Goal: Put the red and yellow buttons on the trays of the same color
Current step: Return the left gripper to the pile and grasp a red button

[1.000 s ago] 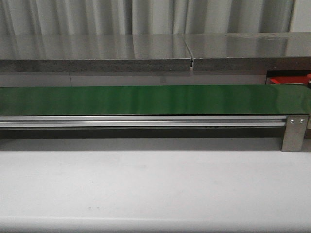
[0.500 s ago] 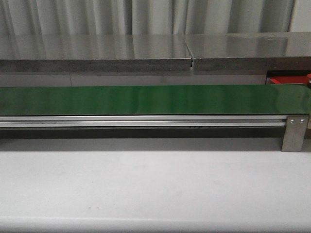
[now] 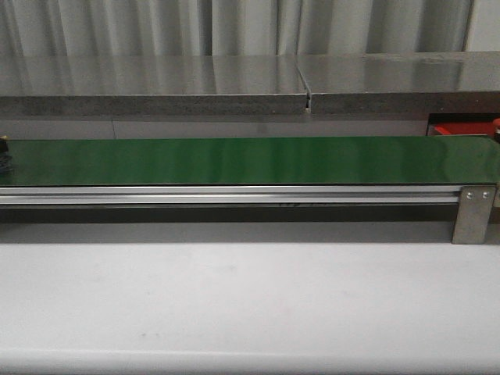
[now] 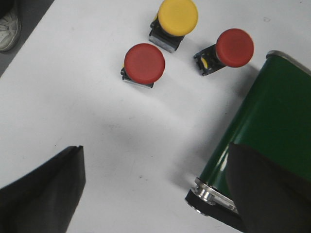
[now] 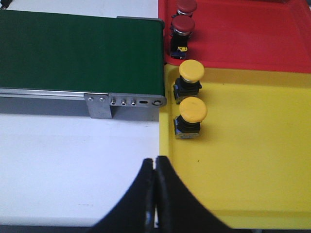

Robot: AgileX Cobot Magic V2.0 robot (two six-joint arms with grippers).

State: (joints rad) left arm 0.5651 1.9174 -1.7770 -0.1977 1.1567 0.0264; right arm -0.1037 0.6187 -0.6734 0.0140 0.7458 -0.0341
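Three buttons are sitting loose on the white bench (image 4: 87, 97) under the left wrist camera: a yellow button (image 4: 178, 16) and two red ones, the first red button (image 4: 144, 63) lying just beside the yellow one and the second red button (image 4: 234, 47) lying close to the rounded end of the green conveyor belt (image 4: 272, 116). None of the three is touching the belt. The left pincer (image 4: 155, 189) is hanging above the bench with its dark fingers (image 4: 46, 191) spread wide apart and nothing between them.

At the other end of the belt, the right wrist camera is showing a red tray (image 5: 252, 39) and a yellow tray (image 5: 252, 160) lying edge to edge just beside the belt's end. Two red buttons (image 5: 182, 25) are standing in the red tray near its edge, and two yellow buttons (image 5: 191, 110) are standing in the yellow tray, one behind the other, close to the belt. The right pincer (image 5: 155, 194) is hovering over the border between bench and yellow tray with its fingers pressed together, gripping nothing.

From the front, the belt (image 3: 250, 160) is running bare across the view, with a corner of the red tray (image 3: 461, 130) showing at its right end and a small dark object, too small to identify, showing at its left edge.
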